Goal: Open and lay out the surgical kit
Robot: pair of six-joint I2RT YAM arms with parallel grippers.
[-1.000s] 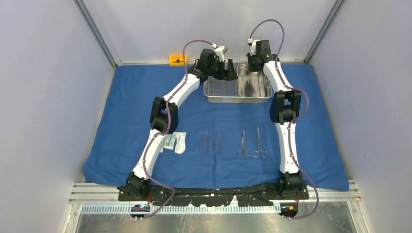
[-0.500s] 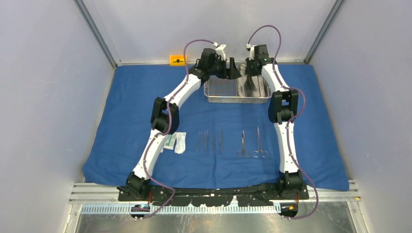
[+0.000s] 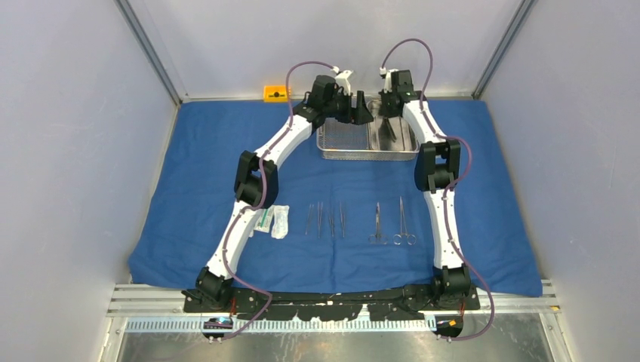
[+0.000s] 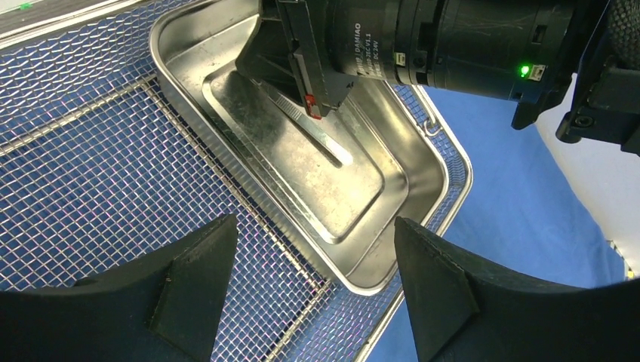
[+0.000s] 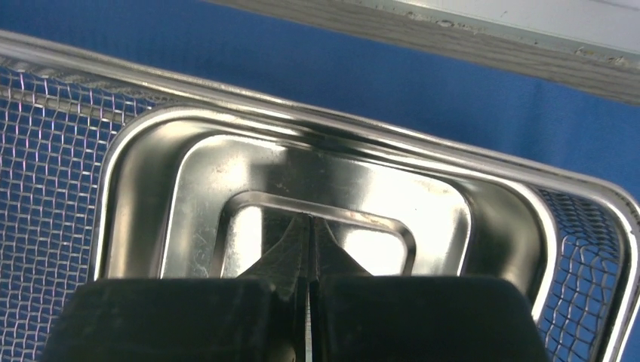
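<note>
While the left gripper (image 4: 313, 226) hangs open above the steel mesh basket (image 4: 90, 173), the right gripper (image 5: 308, 260) is clamped on thin steel forceps (image 4: 324, 143). They slant across the solid steel tray (image 4: 189, 34).

Beneath the left gripper's (image 4: 313, 226) spread fingers, the mesh basket's (image 4: 90, 173) floor lay free. Just ahead of it stood the steel tray's (image 4: 377, 162) rim, and over the tray the right arm's wrist (image 4: 453, 38) barred the way. The right gripper (image 5: 309, 226), fingers pressed together, sat low in the tray, walled in ahead and on both sides. Behind both hands, open blue cloth (image 3: 189, 188) stretched to the row of instruments (image 3: 332, 219).
</note>
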